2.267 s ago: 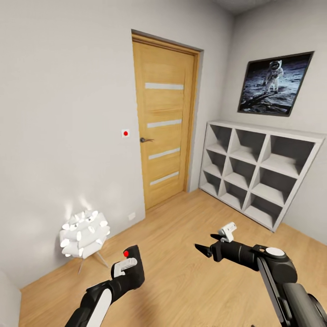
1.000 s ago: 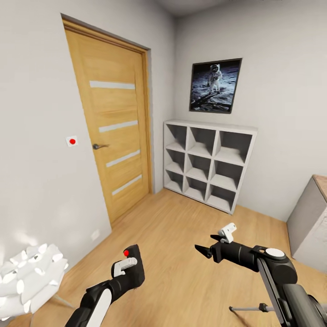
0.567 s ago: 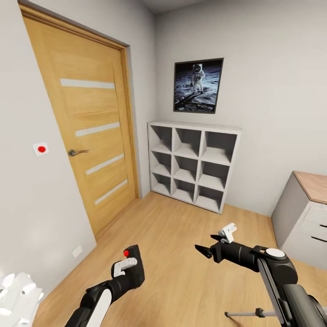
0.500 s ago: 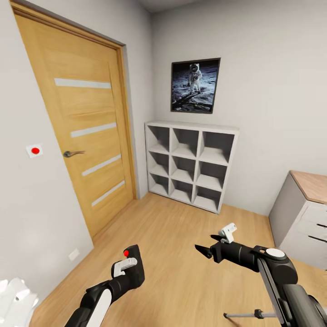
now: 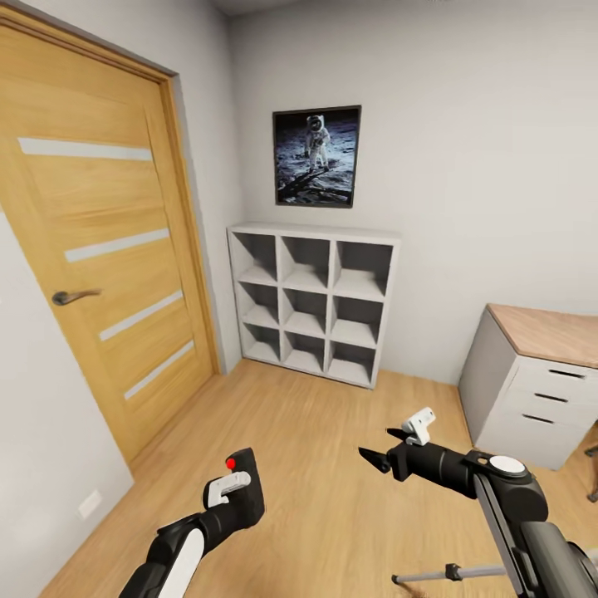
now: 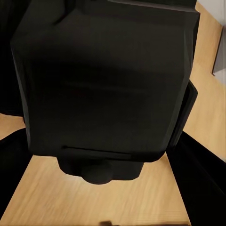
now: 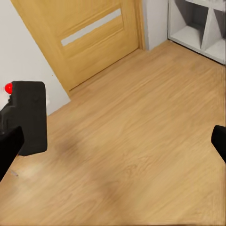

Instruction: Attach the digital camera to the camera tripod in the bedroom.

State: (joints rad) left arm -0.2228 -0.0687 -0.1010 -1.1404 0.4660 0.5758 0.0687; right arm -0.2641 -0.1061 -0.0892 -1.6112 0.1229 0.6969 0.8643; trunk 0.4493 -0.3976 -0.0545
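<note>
The digital camera (image 5: 247,497), a chunky black body with a red button on top, sits in my left gripper (image 5: 227,488), which is shut on it low in the head view. Up close in the left wrist view, the camera's body (image 6: 108,84) is flanked by dark fingers. My right gripper (image 5: 381,447) hovers over the plank floor, open and holding nothing. Its wrist view catches the camera (image 7: 29,117) off to one side and a fingertip (image 7: 219,141). One silver-grey leg of the camera tripod (image 5: 448,572) lies across the lower right of the head view; its head is out of view.
A wooden door (image 5: 100,274) fills the left wall. White cube shelves (image 5: 311,303) stand against the far wall under a framed astronaut picture (image 5: 317,155). A wood-topped desk with white drawers (image 5: 540,374) stands at the right. Wooden floor stretches ahead.
The whole view has swung to the right: the white lamp slid out at the left, the desk and a tripod leg came in. Both arms hold the same pose.
</note>
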